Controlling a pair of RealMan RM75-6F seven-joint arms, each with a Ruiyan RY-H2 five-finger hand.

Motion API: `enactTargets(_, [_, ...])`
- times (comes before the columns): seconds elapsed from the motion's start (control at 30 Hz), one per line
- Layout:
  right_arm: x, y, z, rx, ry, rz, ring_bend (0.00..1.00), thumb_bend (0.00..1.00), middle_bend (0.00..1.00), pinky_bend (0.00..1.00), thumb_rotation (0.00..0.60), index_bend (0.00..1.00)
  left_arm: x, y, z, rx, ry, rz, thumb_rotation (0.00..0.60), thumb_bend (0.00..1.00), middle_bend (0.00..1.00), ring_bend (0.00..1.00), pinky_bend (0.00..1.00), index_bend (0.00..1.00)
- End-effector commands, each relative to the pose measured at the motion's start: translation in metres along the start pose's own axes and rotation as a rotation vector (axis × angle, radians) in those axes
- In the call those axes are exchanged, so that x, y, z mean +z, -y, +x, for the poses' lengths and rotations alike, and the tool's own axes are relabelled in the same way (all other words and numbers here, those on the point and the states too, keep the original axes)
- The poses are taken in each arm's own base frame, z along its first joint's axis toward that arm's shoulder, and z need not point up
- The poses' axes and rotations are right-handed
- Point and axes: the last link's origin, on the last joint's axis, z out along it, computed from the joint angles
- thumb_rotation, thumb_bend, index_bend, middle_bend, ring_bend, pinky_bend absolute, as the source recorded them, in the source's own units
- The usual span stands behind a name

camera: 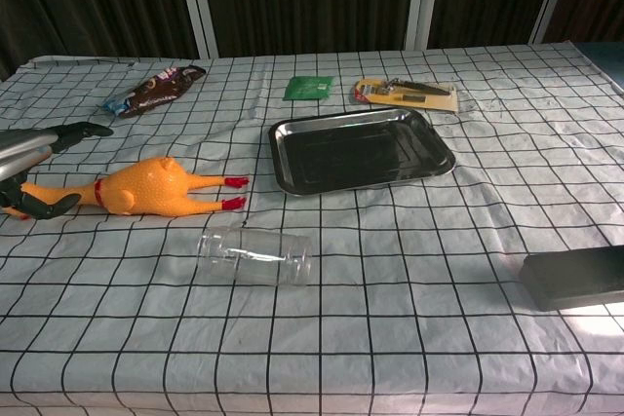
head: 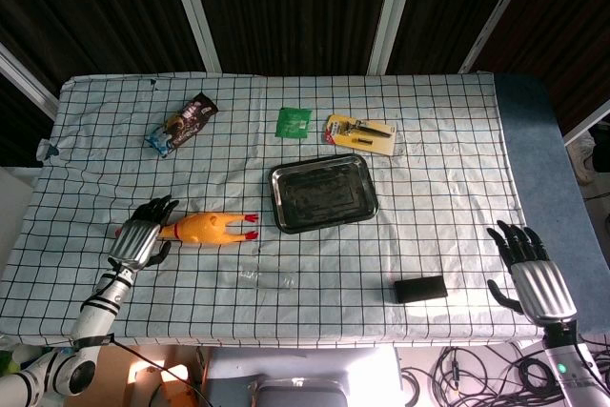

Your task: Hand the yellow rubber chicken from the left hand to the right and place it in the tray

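I am holding my left hand (head: 141, 238) open around the head end of the rubber chicken (head: 206, 229), which is lying lengthwise, feet pointing toward the tray (head: 322, 193). My right hand (head: 529, 266) is waiting open, well apart, to the right of the tray.

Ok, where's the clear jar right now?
The clear jar lies on its side at the table's near left in the chest view, just in front of the yellow rubber chicken.

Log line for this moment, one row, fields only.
left hand: at chicken's head end, grasp unclear | rubber chicken: lying on table | right hand: open, idle | tray: empty | handover: not started
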Motion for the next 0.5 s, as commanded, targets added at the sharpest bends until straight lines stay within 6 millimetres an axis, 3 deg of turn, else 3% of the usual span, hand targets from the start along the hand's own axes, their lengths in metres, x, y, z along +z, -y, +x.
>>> enactTargets(0.03, [0.000, 0.000, 0.000, 0.003, 0.000, 0.002, 0.00, 0.29, 0.00, 0.00, 0.600, 0.00, 0.002, 0.001, -0.002, -0.003, 0.014, 0.005, 0.600, 0.45, 0.00, 0.00, 0.12, 0.00])
enactTargets(0.37, [0.000, 0.003, -0.002, -0.002, 0.014, 0.014, 0.00, 0.29, 0.00, 0.00, 0.600, 0.00, 0.019, 0.002, -0.017, 0.024, 0.082, 0.037, 0.600, 0.45, 0.00, 0.00, 0.12, 0.00])
enactTargets(0.5, [0.001, 0.001, -0.004, -0.006, 0.045, 0.018, 0.00, 0.29, 0.00, 0.00, 0.600, 0.00, 0.024, 0.001, -0.018, 0.008, 0.070, 0.056, 0.600, 0.48, 0.00, 0.00, 0.12, 0.08])
